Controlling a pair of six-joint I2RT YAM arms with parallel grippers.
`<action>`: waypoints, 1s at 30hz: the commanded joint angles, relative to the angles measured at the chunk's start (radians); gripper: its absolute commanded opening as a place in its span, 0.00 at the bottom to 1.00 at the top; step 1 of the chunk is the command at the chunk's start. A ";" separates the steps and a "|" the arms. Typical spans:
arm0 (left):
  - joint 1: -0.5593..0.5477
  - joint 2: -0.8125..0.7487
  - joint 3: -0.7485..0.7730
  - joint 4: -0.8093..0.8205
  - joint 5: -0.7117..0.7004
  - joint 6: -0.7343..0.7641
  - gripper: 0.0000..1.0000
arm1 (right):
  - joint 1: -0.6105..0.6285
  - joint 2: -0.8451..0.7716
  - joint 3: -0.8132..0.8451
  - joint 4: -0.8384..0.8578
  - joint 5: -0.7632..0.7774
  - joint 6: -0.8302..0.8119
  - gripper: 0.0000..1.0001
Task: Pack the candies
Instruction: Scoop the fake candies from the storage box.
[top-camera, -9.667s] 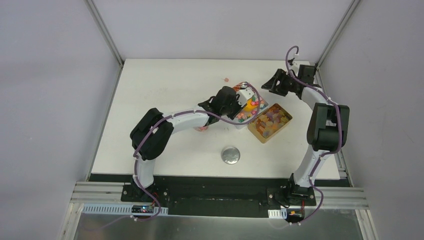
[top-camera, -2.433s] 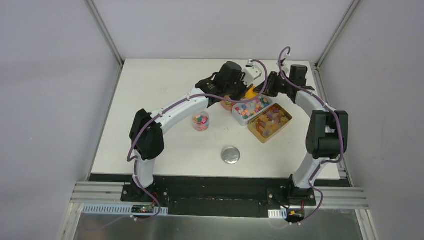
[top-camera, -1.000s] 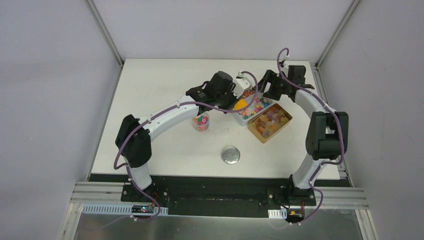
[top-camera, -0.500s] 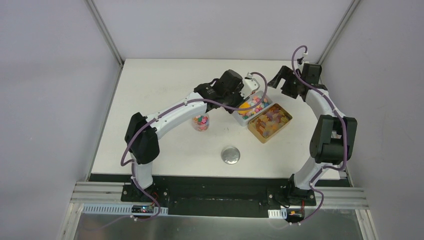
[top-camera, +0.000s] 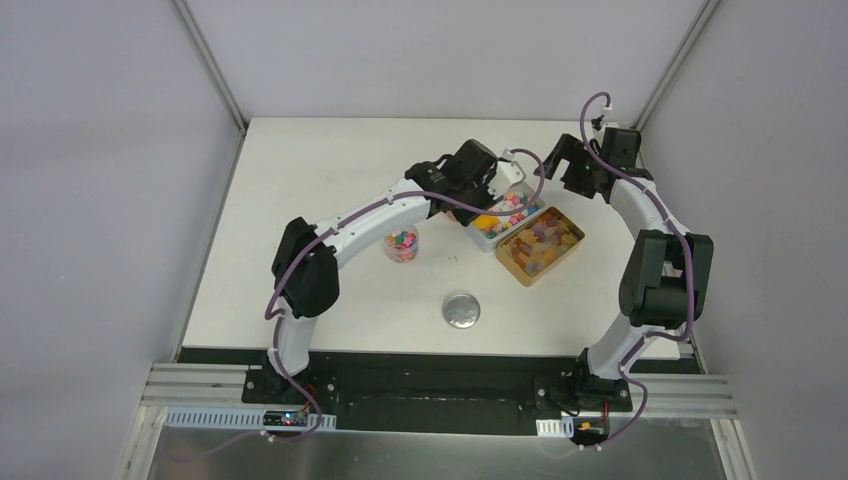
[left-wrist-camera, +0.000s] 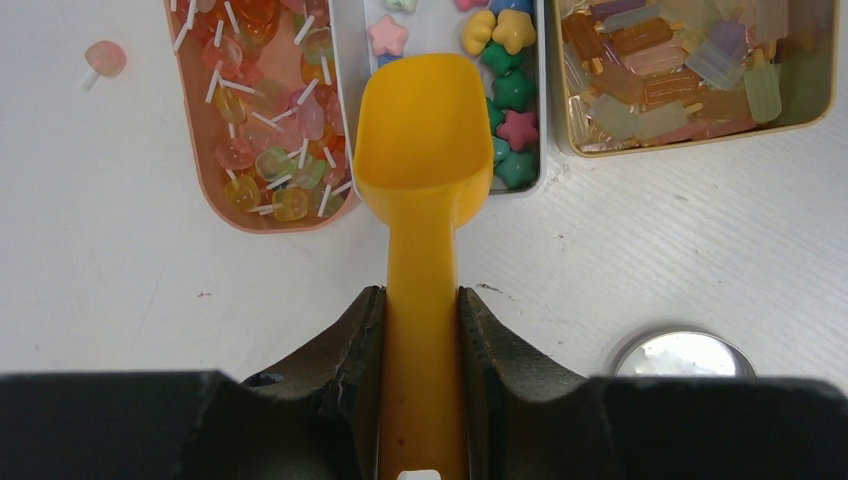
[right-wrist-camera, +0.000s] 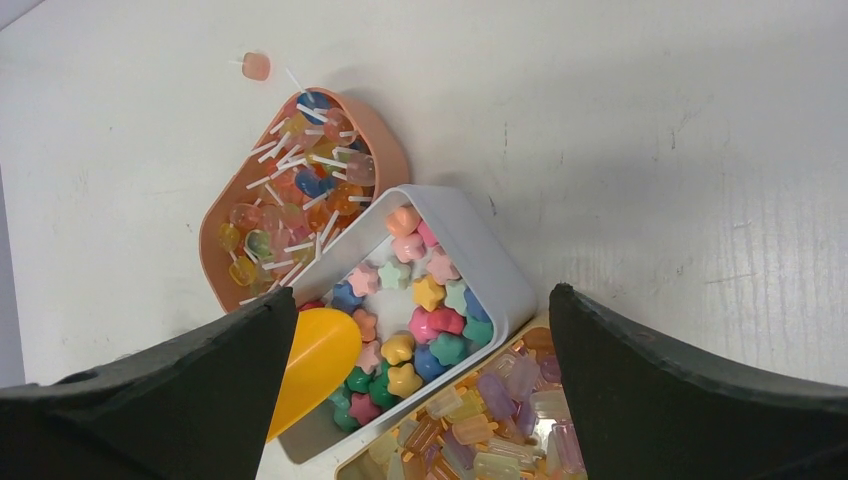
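we grip the empty scoop (left-wrist-camera: 425, 140) in our left end effector (left-wrist-camera: 423, 330) over the candies (left-wrist-camera: 515, 100); right end effector (right-wrist-camera: 422, 298) wide, empty. jar (top-camera: 401, 243) part-filled, lid (top-camera: 461, 310) off: more scooping likely.

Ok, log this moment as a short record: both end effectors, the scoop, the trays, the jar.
left end effector: shut on the scoop handle
scoop: orange, bowl empty, tip over the white tray
right end effector: open, holding nothing, above the trays
white tray: star candies
pink tray: lollipops; one stray lollipop outside it
gold tin: bar-shaped gummies
jar: holds mixed candies, uncapped
lid: lying apart, nearer the arm bases
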 joint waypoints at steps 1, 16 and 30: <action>-0.009 0.029 0.069 -0.002 -0.016 0.032 0.00 | 0.003 -0.022 0.012 0.010 0.005 -0.019 1.00; -0.008 0.185 0.191 0.040 -0.023 0.051 0.00 | 0.003 0.021 -0.005 0.032 -0.012 -0.023 1.00; -0.007 0.187 0.082 0.155 -0.053 0.006 0.00 | 0.003 0.136 0.000 0.074 -0.097 -0.030 0.92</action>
